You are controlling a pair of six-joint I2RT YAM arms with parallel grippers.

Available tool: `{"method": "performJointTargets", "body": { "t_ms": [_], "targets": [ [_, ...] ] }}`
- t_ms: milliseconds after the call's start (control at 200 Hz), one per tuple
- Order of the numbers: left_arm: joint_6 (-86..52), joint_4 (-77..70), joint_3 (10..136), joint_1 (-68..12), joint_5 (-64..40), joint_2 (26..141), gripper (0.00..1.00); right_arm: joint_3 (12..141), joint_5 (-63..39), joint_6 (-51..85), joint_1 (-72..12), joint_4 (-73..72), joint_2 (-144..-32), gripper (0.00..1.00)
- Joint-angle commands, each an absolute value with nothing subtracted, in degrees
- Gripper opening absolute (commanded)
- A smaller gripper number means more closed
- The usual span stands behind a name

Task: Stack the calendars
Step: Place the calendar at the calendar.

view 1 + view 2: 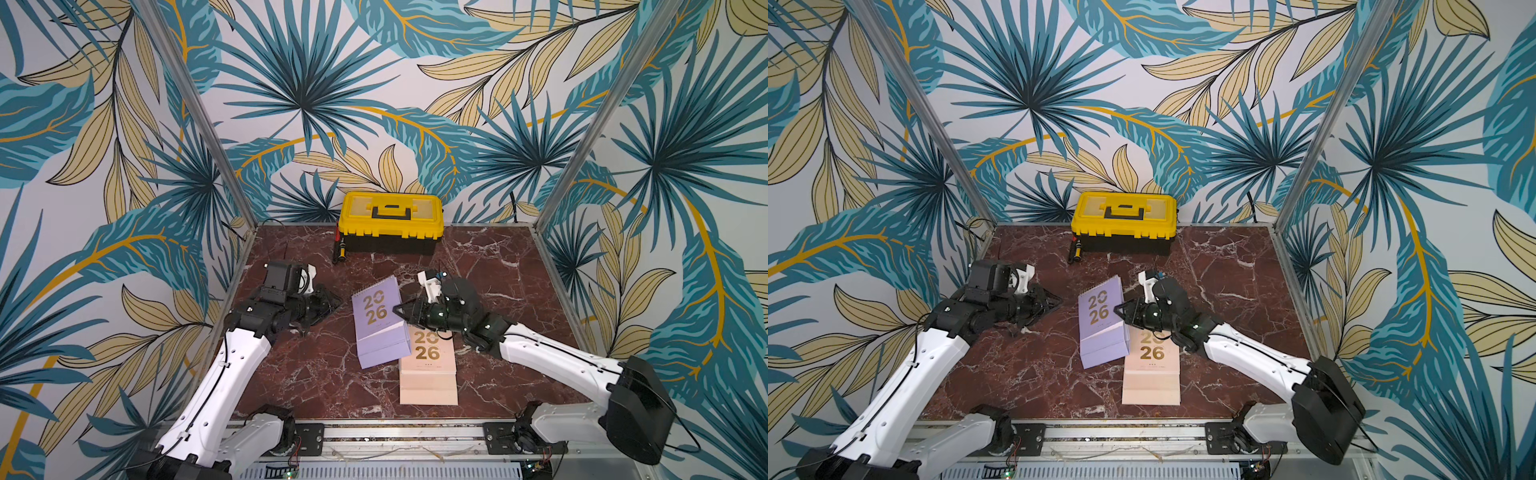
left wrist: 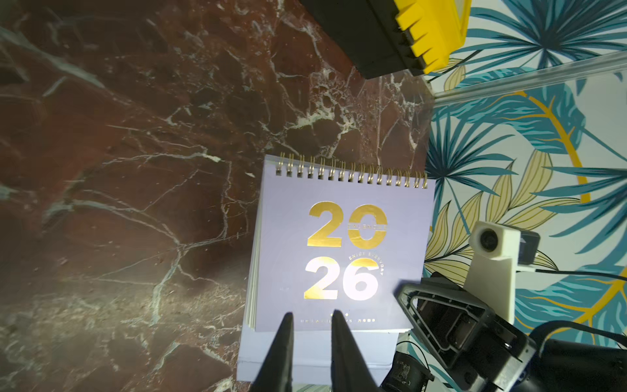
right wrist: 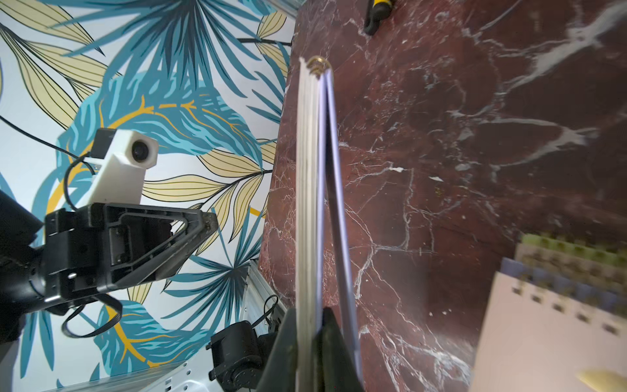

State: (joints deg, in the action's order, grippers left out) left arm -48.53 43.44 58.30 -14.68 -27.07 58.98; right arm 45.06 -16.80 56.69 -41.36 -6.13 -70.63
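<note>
Right fingers (image 1: 400, 311) are clamped on the page block of the lilac calendar (image 1: 376, 309). The right wrist view shows it edge-on between them (image 3: 308, 203), with the spiral at the end far from the fingers and the lilac back sheet splayed off to one side. The calendar is tilted up, not flat.

Left fingers (image 1: 332, 305) are parted a little and hold nothing. They sit well apart from the lilac cover, on the side opposite the right fingers.

Key relation: the peach calendar (image 1: 428, 353) tops the stack and lies just below and behind the right fingers, toward that arm's base. Its long axis runs toward the robot, and the lilac one is skewed against it. The lilac one's near corner overlaps the peach one's corner in both top views. The right arm is nearer and already has the grip. My judgement is that the move needs a shift over the peach top, a squaring twist and a lay-flat.

Hard to make out:
- The right arm hides the peach spiral edge in the top views.
- The stack (image 3: 556, 288) is blurred in the right wrist view, with lilac and green edges showing under the peach, so I can't count it.
- I can't tell whether the lilac one's low edge touches the surface (image 1: 291, 374).
</note>
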Motion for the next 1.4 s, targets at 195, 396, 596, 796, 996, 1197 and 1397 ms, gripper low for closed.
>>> {"method": "performJointTargets", "body": {
  "t_ms": [195,396,596,796,996,1197,1397],
  "targets": [
    [-58.2,25.3,49.9,-25.2,-24.0,58.6,0.21,31.4,-10.2,61.2,-40.0,-3.2,-45.0,0.0],
    [-58.5,23.2,50.6,-30.6,-21.2,62.5,0.22,21.2,-8.4,65.7,-39.4,-1.9,-31.4,0.0],
    [-59.8,20.3,49.6,-33.9,-19.8,65.1,0.22,16.6,-9.5,67.7,-38.3,1.3,-23.7,0.0],
    [-59.8,19.6,50.1,-34.7,-20.0,67.3,0.22,13.9,-16.7,69.8,-33.1,3.5,-19.6,0.0],
    [-59.7,19.3,51.0,-35.3,-20.0,68.9,0.22,14.4,-27.9,70.5,-27.9,1.7,-24.9,0.0],
    [-59.8,19.2,51.5,-35.8,-20.0,69.9,0.22,14.4,-31.4,70.1,-25.9,-0.2,-27.4,0.0],
    [-59.8,19.1,51.3,-36.5,-19.8,70.9,0.22,13.0,-33.2,69.3,-24.2,0.2,-27.5,0.0]
  ]
}}
